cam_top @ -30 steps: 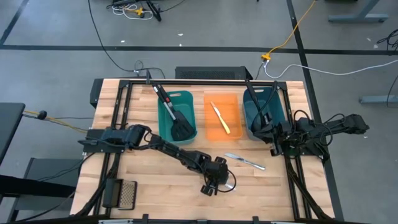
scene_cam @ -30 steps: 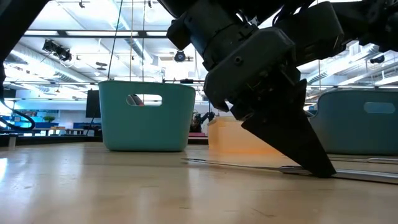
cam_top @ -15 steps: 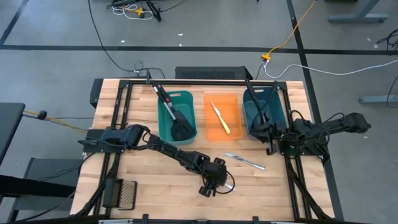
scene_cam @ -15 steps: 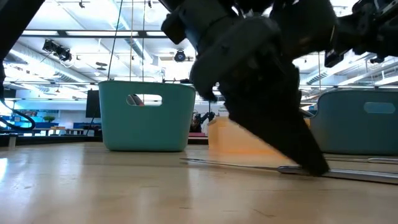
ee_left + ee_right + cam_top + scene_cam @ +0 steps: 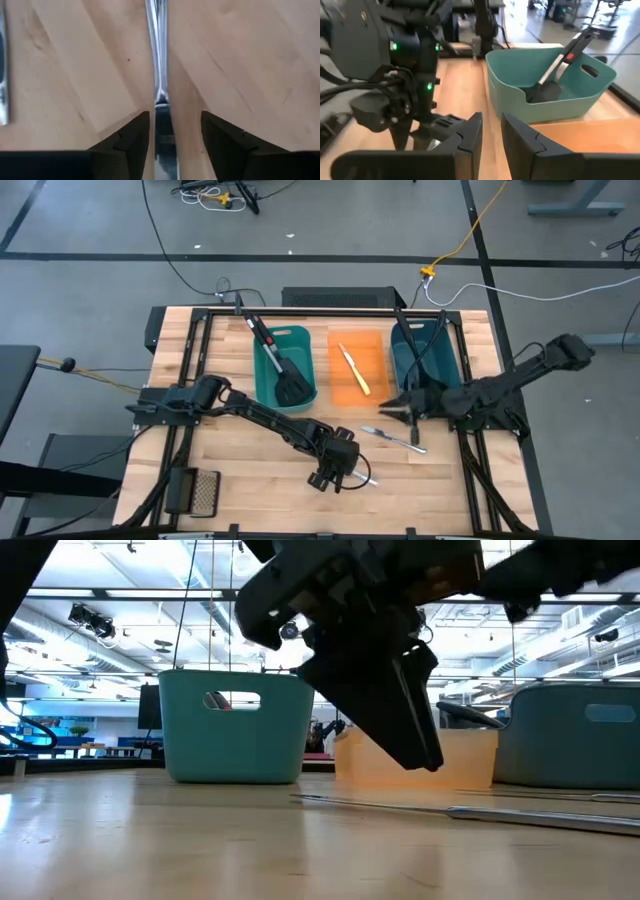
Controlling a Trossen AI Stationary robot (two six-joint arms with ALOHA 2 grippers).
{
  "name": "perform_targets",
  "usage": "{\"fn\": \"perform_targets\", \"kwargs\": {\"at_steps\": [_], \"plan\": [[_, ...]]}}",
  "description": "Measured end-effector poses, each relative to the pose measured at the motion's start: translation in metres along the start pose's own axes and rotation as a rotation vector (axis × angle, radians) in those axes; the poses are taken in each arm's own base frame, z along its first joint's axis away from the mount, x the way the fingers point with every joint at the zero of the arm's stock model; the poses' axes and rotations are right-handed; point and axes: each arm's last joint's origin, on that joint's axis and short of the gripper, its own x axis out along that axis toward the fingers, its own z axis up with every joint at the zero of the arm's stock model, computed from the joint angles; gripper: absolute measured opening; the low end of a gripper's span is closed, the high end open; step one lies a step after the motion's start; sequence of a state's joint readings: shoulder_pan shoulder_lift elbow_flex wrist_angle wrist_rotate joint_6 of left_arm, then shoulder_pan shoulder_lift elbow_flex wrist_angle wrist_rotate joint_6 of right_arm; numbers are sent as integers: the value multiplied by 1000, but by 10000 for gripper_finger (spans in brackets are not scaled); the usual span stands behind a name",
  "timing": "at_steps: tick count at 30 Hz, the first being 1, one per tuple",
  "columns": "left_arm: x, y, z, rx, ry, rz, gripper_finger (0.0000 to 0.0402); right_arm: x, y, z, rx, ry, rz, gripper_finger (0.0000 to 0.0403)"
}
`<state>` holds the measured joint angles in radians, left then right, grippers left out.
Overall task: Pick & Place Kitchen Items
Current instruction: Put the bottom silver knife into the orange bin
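Left gripper [image 5: 340, 477], fingers apart, is rising away from a silver table knife [image 5: 159, 50] near the orange bin [image 5: 359, 369], while right gripper [image 5: 392, 408], slightly parted, is hovering beside that bin.

Dark jointed arms, seemingly green-lit

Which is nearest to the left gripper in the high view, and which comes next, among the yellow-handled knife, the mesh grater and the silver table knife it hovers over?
1. Silver table knife, right under the left gripper, near the table's front.
2. Yellow-handled knife, in the orange bin at the back.
3. Mesh grater, at the front left corner.

The last two are not far apart in rank.
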<state>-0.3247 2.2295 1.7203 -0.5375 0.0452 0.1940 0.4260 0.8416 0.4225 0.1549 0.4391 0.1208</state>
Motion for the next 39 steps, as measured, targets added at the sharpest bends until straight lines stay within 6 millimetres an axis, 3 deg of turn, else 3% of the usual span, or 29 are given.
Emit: {"fn": "perform_targets", "kwargs": {"at_steps": [4,7,12,18,22,27,30,34,39], "plan": [[2,-3,-3,39,14,4,136,15,24,26,-46,69,-41,82],[-8,-5,-6,57,17,0,86,21,39,35,-58,129,-61,82],[-62,-11,-22,33,-107,-2,10,19,55,38,-55,135,-54,82],[-128,-20,-74,-167,-403,75,13,19,60,26,16,183,-28,82],[-130,-26,-118,-338,-483,150,5,29,66,6,88,331,-19,82],[-121,-30,-142,-381,-618,160,7,48,81,-18,167,568,13,89],[-120,-30,-141,-379,-685,161,6,64,96,-25,209,663,59,114],[-116,-29,-137,-351,-696,171,6,80,113,-28,163,751,19,179],[-107,-26,-129,-356,-682,172,6,96,131,-26,154,744,16,257]]}}
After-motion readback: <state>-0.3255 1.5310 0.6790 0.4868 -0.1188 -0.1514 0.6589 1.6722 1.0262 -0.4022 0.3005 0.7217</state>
